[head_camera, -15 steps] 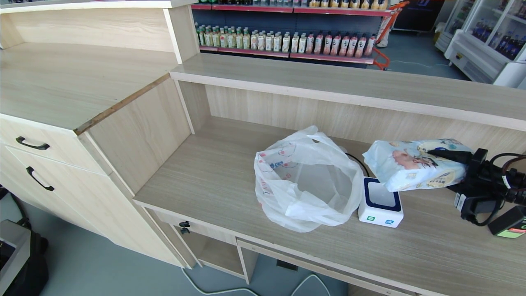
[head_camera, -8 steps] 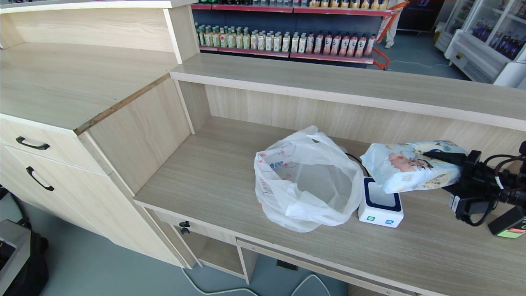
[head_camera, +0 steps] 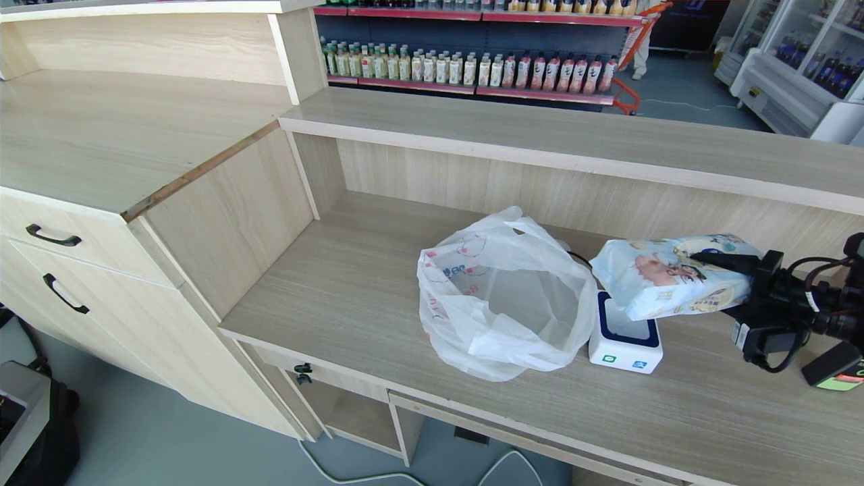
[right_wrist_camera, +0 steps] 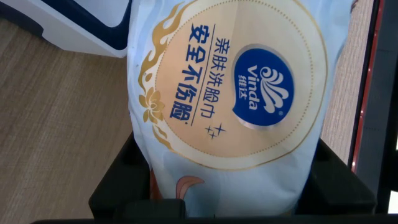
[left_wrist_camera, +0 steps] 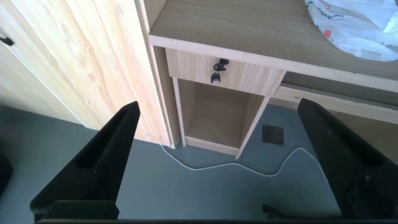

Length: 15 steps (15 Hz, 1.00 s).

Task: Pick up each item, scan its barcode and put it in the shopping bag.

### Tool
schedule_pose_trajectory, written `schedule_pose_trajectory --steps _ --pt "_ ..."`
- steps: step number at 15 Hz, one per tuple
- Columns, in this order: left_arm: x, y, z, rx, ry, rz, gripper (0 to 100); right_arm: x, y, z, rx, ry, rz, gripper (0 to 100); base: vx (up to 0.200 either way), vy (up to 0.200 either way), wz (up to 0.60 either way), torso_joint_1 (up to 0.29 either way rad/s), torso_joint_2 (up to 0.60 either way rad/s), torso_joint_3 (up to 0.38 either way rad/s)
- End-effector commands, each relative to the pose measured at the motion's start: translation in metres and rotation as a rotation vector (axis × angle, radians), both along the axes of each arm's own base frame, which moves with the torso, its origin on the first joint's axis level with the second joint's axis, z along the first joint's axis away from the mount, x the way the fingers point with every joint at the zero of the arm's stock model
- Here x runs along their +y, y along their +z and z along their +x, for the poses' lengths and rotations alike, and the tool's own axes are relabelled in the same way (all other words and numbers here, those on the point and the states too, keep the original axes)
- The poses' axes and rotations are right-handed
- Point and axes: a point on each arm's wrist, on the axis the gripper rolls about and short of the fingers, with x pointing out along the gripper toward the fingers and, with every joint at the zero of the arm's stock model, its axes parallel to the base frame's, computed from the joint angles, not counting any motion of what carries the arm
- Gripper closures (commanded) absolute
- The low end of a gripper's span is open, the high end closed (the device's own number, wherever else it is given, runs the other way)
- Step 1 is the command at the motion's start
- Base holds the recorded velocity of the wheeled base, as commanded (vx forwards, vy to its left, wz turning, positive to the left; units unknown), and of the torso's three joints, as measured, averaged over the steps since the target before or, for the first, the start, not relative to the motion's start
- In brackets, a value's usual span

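Observation:
A pale blue pack of tissues point(head_camera: 675, 273) hangs above the counter, its left end over the white barcode scanner point(head_camera: 624, 337). My right gripper point(head_camera: 732, 283) is shut on the pack from the right. In the right wrist view the pack point(right_wrist_camera: 233, 93) lies between the black fingers point(right_wrist_camera: 121, 177), with the scanner's corner point(right_wrist_camera: 68, 22) behind it. The open white plastic shopping bag point(head_camera: 503, 297) stands on the counter just left of the scanner. My left gripper point(left_wrist_camera: 217, 168) is low in front of the counter, open and holding nothing, above the grey floor.
The wooden counter point(head_camera: 351, 283) has a raised ledge point(head_camera: 574, 135) behind it and a higher cabinet with drawers point(head_camera: 101, 155) to the left. A small black and green device point(head_camera: 837, 368) lies at the right edge. A keyed drawer point(left_wrist_camera: 217, 65) sits under the counter front.
My right gripper has carried the tissue pack a little to the left, further over the scanner. The bag and scanner have not moved.

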Motion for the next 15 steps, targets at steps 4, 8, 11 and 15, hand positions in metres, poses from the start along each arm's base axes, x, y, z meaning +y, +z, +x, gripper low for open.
schedule_pose_trajectory --steps 4,8,11,15 --pt "0.0 0.0 0.0001 0.001 0.0 0.0 0 0.0006 0.0001 -0.0017 0.005 0.001 0.002 100 0.0 0.0 0.0 0.0 0.0 0.0" --pt "0.0 0.0 0.0001 0.001 0.0 0.0 0 0.0003 0.0001 -0.0009 0.003 0.002 0.004 100 0.0 0.0 0.0 0.0 0.0 0.0" --pt "0.0 0.0 0.0001 0.001 0.0 0.0 0 -0.0002 -0.0021 0.0002 0.009 0.002 0.006 100 0.0 0.0 0.0 0.0 0.0 0.0" --pt "0.0 0.0 0.0001 0.001 0.0 0.0 0 0.0028 0.0061 -0.0072 0.011 0.002 0.008 100 0.0 0.0 0.0 0.0 0.0 0.0"
